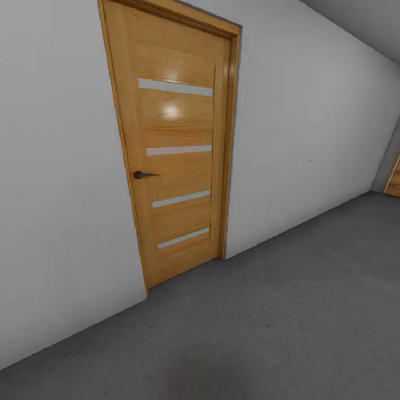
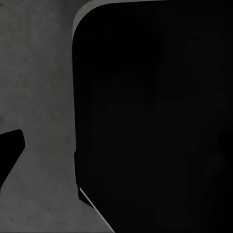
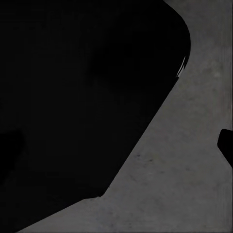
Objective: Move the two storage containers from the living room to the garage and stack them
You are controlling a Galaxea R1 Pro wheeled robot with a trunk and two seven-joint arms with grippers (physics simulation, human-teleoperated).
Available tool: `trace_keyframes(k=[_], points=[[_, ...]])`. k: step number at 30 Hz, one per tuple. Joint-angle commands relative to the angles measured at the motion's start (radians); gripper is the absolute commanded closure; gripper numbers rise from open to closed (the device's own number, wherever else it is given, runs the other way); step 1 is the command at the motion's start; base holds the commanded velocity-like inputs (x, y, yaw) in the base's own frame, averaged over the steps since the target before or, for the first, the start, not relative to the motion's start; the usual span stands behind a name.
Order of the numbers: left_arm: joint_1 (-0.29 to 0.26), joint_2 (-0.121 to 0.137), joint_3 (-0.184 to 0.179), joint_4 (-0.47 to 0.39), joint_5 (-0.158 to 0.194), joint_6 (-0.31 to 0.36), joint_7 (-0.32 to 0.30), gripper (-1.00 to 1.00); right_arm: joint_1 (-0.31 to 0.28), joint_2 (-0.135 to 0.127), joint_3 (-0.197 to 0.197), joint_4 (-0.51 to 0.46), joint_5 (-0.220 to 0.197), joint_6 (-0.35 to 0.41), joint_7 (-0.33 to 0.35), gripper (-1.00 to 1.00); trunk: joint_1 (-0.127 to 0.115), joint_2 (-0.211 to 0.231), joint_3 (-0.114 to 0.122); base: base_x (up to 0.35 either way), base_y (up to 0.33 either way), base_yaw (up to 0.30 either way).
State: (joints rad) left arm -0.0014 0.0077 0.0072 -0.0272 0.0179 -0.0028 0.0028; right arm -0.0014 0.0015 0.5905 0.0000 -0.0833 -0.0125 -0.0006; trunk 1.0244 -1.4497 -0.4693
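I am in the garage, facing a plain white wall (image 1: 61, 166). An orange-brown wooden door (image 1: 175, 144) stands shut in it, with pale horizontal strips and a dark lever handle (image 1: 143, 175). The dark grey speckled concrete floor (image 1: 278, 311) spreads out before me. The two storage containers are out of view. In the left wrist view, one dark fingertip (image 2: 10, 154) juts in over the floor (image 2: 39, 87) beside a large black body part (image 2: 155, 116). In the right wrist view, another dark fingertip (image 3: 226, 145) hangs above the floor (image 3: 184, 174) beside a black bulk (image 3: 82, 97).
The white wall runs away to the right, where a second orange-brown door frame (image 1: 394, 178) stands at the far end. Open concrete stretches from the door toward the right and the front.
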Motion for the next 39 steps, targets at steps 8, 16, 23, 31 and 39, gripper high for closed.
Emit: trace_keyframes(k=[8, 16, 23, 31, 39], points=[[0.0, 0.0, 0.0, 0.0, 0.002, 0.0, 0.0, -1.0, 0.0, 0.0, 0.008, 0.0, -0.009, -0.001, -0.001, -1.0, 0.001, 0.0, -0.001, 0.313, -0.091, 0.0], [0.0, 0.0, 0.0, 0.0, 0.002, 0.0, 0.0, -1.0, 0.0, 0.0, 0.006, 0.0, -0.009, -0.001, -0.001, -1.0, 0.001, 0.0, -0.001, 0.313, -0.1, 0.0], [0.0, 0.0, 0.0, 0.0, 0.002, 0.0, 0.0, -1.0, 0.0, 0.0, 0.008, 0.0, -0.009, -0.001, 0.0, -1.0, 0.001, 0.0, -0.001, 0.313, -0.106, 0.0], [0.0, 0.0, 0.0, 0.0, 0.003, 0.0, 0.0, -1.0, 0.0, 0.0, 0.006, 0.0, -0.01, -0.001, -0.001, -1.0, 0.001, 0.0, -0.001, 0.313, -0.106, 0.0], [0.0, 0.0, 0.0, 0.0, 0.004, 0.0, 0.0, -1.0, 0.0, 0.0, 0.007, 0.0, -0.013, 0.0, 0.001, -1.0, 0.001, 0.0, -0.001, 0.313, -0.106, 0.0]])
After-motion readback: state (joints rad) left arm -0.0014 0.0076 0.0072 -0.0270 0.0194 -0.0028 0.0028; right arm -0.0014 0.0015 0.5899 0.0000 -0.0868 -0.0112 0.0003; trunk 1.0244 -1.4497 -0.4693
